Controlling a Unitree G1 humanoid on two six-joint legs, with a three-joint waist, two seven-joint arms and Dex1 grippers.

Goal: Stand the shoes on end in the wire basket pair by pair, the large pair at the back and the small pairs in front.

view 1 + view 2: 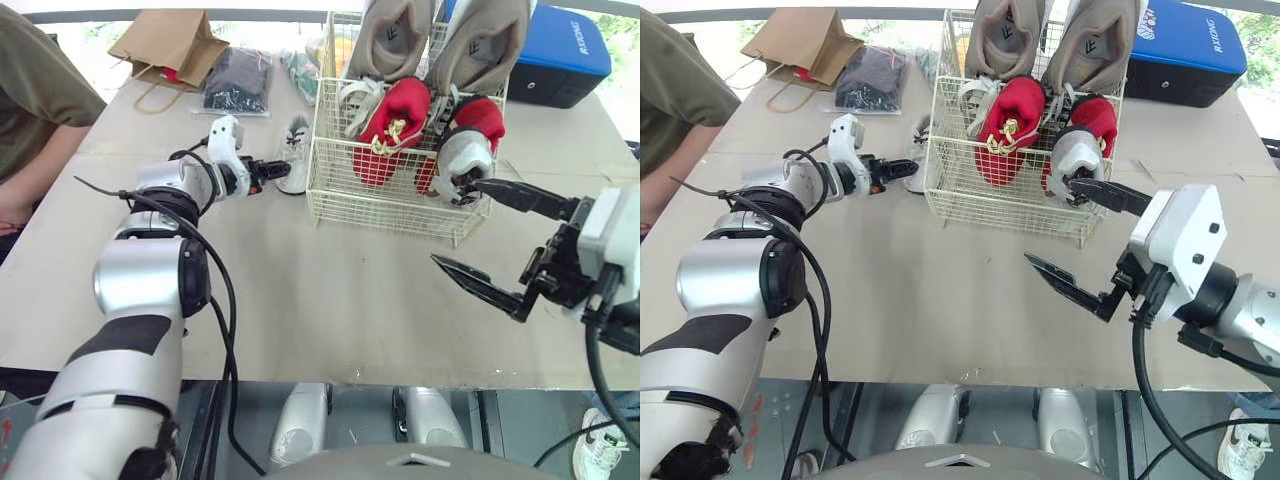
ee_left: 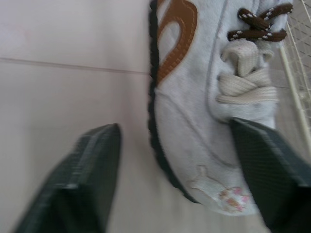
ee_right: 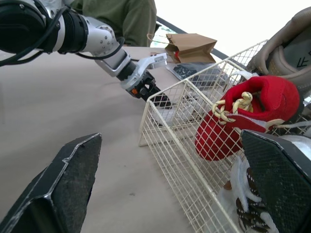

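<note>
The wire basket [image 1: 400, 195] stands at the middle back of the table. Two large tan shoes [image 1: 392, 35] stand on end at its back. A red pair [image 1: 395, 118] stands in front of them, with a grey-white small shoe [image 1: 462, 158] at the front right corner. Another small white shoe [image 1: 296, 150] with a brown patch lies on the table just left of the basket. My left gripper [image 1: 275, 168] is open, its fingers [image 2: 82, 179] on either side of that shoe [image 2: 194, 116]. In front of the basket my right gripper [image 1: 455, 222] hangs open and holds nothing.
A brown paper bag [image 1: 170, 45] and a black packet [image 1: 238, 80] lie at the back left. A blue case [image 1: 560, 50] sits at the back right. A person in a green top [image 1: 35, 110] sits at the left edge. Bare table [image 1: 330, 300] spreads in front of the basket.
</note>
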